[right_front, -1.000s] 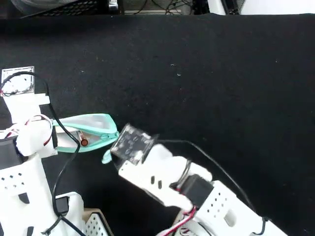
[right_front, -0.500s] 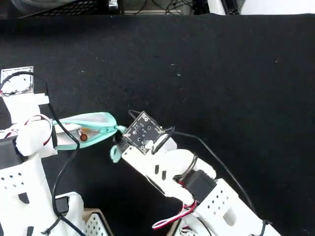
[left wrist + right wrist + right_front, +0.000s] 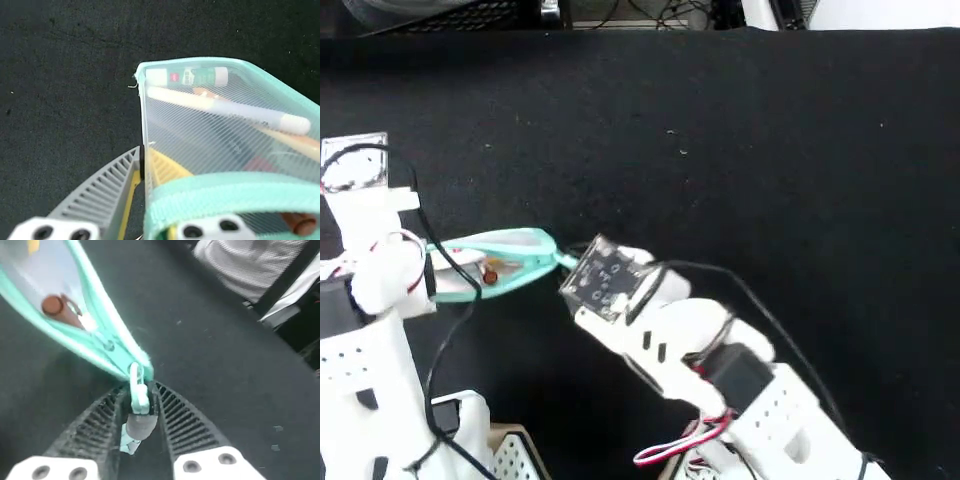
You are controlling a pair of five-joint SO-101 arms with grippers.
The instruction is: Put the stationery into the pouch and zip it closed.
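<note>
- The right gripper, reaching in from the near right, has its ribbed fingers pinched tight on the zipper pull at the pouch's right end.
- The pouch is held up over the near left of the black table, between the two grippers, with its mouth gaping.
- Inside it are a glue stick, a white pen and a brown-tipped piece.
- The left gripper is clamped on the pouch's left end, one finger on each side of the mesh.
</note>
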